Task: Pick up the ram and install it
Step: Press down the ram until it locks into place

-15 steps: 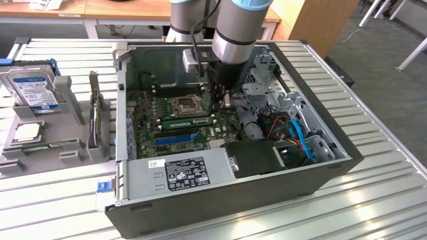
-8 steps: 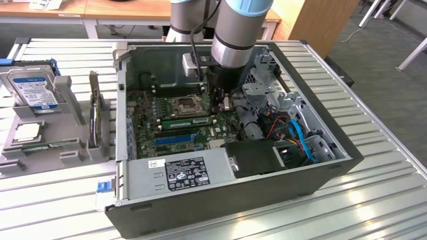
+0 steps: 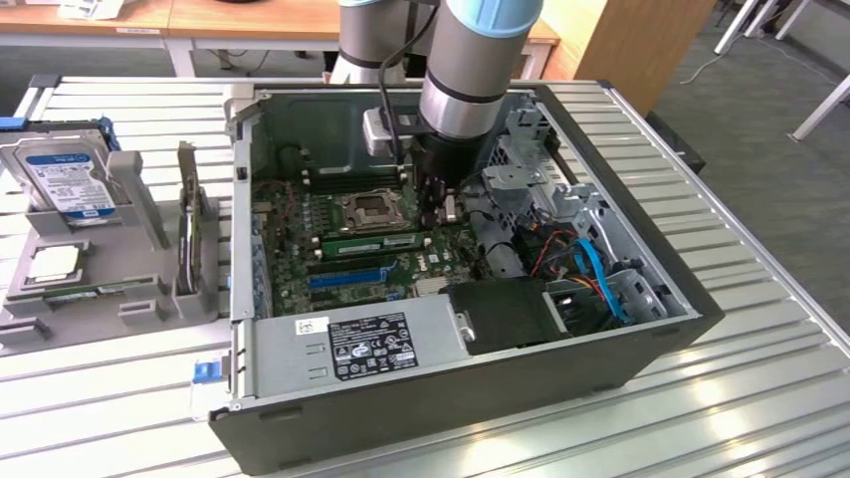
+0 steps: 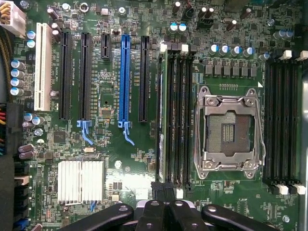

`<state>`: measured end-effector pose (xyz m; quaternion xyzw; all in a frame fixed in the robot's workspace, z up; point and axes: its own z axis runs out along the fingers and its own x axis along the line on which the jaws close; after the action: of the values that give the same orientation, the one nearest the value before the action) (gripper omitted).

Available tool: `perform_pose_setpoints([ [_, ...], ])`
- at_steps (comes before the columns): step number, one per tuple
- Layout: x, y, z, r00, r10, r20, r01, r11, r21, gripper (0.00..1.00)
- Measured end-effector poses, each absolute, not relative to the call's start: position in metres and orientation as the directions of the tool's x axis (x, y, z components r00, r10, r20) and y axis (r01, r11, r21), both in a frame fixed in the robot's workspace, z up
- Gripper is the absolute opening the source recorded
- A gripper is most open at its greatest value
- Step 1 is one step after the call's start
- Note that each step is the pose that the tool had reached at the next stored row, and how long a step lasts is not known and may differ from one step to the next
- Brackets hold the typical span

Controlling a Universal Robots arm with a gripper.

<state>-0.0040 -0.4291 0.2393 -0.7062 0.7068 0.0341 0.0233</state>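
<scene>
Ram [image 3: 376,242]: long, narrow green circuit-board stick, standing on edge in a black memory slot of the green motherboard [image 3: 286,234], just beside the silver square processor socket [image 3: 368,209]. In the wrist view the stick [image 4: 160,120] occupies the slot of its bank farthest from the socket [image 4: 231,130], on the side toward the long blue expansion slot [image 4: 125,77].

Exterior view's left to right:
- Silver hard drive with a blue label [image 3: 60,184], propped in a grey plastic holder [image 3: 133,299].
- Dark expansion card with a metal bracket [image 3: 193,234], upright in the same holder.
- Open dark grey computer case [image 3: 531,388], lying on the slatted metal surface [image 3: 743,329].
- Grey robot arm [image 3: 465,60], reaching down into the case.
- Black claw [image 3: 445,204], tips drawn together and gripping nothing, poised over one end of the stick [image 4: 161,192]; contact cannot be confirmed.

Step in hand, by judgement: installation, late stage. The stick is placed; pressing home appears under way.

Requirement, by judgement: straight downward pressure, even along the stick's length, until the end latches close; a tilted push risks a half-seated board.
</scene>
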Motion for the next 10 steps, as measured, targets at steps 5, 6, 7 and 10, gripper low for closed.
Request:
perform_pose_setpoints([
  [5, -0.0040, -0.4273, 0.2384, -0.002, -0.997, -0.081, -1.000, 0.000, 0.015, 0.10],
  [6, -0.0040, -0.4266, 0.2382, -0.001, -0.997, -0.081, -1.000, 0.000, 0.015, 0.10],
  [7, -0.0040, -0.4259, 0.2380, -0.001, -0.997, -0.081, -1.000, 0.000, 0.015, 0.10],
  [10, -0.0039, -0.4252, 0.2378, -0.001, -0.997, -0.081, -1.000, 0.000, 0.015, 0.10],
])
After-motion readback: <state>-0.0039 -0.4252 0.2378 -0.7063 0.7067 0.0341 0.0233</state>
